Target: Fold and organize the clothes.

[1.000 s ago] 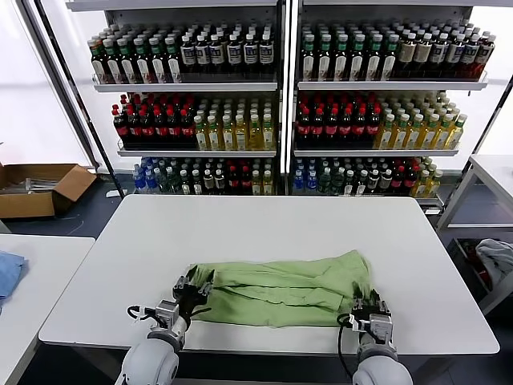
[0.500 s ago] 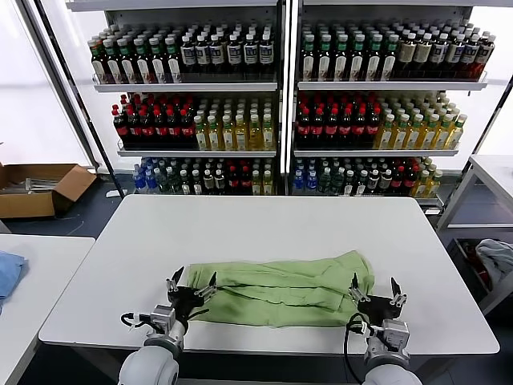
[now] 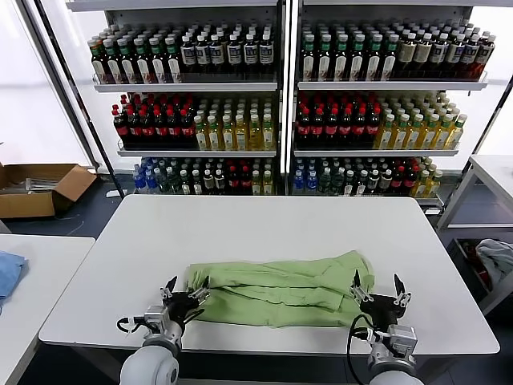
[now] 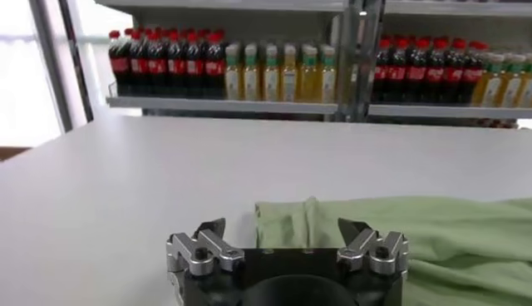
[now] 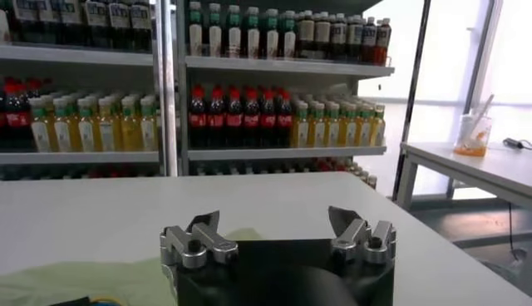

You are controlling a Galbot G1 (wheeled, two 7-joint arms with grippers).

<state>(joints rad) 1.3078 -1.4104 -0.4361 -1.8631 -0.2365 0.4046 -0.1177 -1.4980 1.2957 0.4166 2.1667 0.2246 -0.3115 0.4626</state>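
both grippers sit with fingers spread, holding nothing: your left gripper (image 3: 184, 290) at the lower left, your right gripper (image 3: 375, 289) at the lower right. the green shirt (image 3: 280, 290) lies folded lengthwise, low centre on the white table (image 3: 264, 224). next, you likely need to regrip its ends for a crosswise fold.

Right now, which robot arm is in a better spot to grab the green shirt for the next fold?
Probably the left. The left gripper is open with its fingertips right at the end of the folded light green polo shirt. The right gripper is open too, but sits just off the shirt's other end, over bare white table.
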